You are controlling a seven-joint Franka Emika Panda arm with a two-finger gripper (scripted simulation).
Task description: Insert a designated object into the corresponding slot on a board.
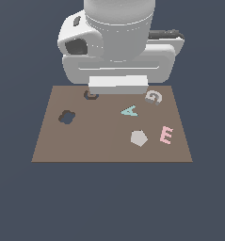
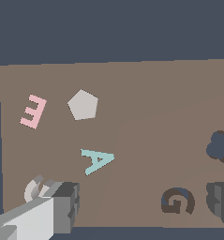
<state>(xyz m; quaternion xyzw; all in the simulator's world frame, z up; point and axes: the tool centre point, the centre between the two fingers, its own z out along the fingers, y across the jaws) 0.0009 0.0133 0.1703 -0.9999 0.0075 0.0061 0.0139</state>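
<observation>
You have not picked anything up yet: the grey G block (image 2: 37, 187) lies loose on the brown board (image 2: 146, 108), and the G-shaped slot (image 2: 178, 200) is empty (its dark cutout shows plainly in the wrist view). So the whole job of grasp, carry and insertion is left, as far as these pictures tell.

Your gripper (image 2: 141, 204) is spread wide with nothing between the two fingers (image 2: 65, 204). One finger sits just beside the G block, partly covering it in the wrist view; the other stands beyond the slot, so the slot lies between the fingers while the block lies just outside them. In the exterior view the hand hangs over the board's far edge, with the block (image 1: 153, 97) peeking out on that view's right and the slot (image 1: 91, 95) on its left.

The teal letter A (image 2: 97, 160), the grey pentagon (image 2: 83, 104) and the pink letter E (image 2: 33, 111) lie farther out from the gripper, apart from one another, and the flower-shaped cutout (image 2: 220, 146) sits near the finger on the slot's side. I judge you must first shift sideways to centre the fingers on the G block.
</observation>
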